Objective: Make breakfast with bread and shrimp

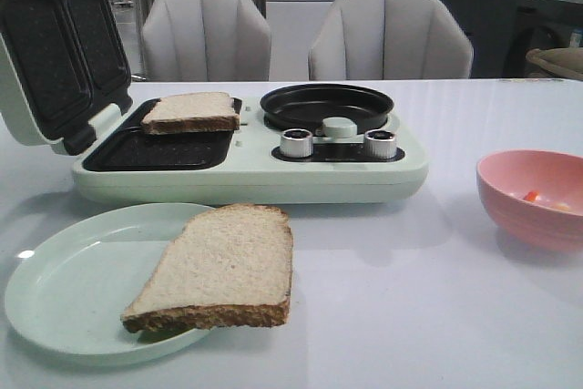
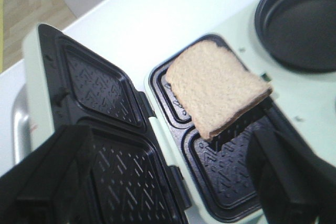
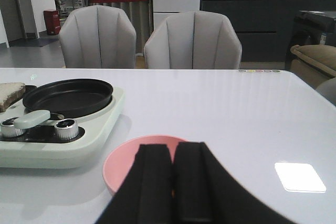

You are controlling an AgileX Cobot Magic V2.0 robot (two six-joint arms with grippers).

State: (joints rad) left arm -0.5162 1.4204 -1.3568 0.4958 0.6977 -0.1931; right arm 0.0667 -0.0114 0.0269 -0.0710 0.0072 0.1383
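Observation:
One bread slice (image 1: 191,111) lies tilted on the far half of the open sandwich maker's lower grill (image 1: 155,150); it also shows in the left wrist view (image 2: 218,85). The second bread slice (image 1: 219,266) rests on a pale green plate (image 1: 64,280), overhanging its right rim. Small orange shrimp pieces (image 1: 533,196) lie in the pink bowl (image 1: 537,198). My left gripper (image 2: 170,182) is open and empty above the grill, well away from the slice. My right gripper (image 3: 173,148) is shut, held short of the pink bowl (image 3: 123,163); its fingers hide the shrimp. Only a bit of my left gripper shows in the front view.
The sandwich maker's lid (image 1: 55,52) stands open at the left. A round black pan (image 1: 328,107) and two silver knobs (image 1: 296,143) sit on its right half. Two grey chairs (image 1: 387,38) stand behind the table.

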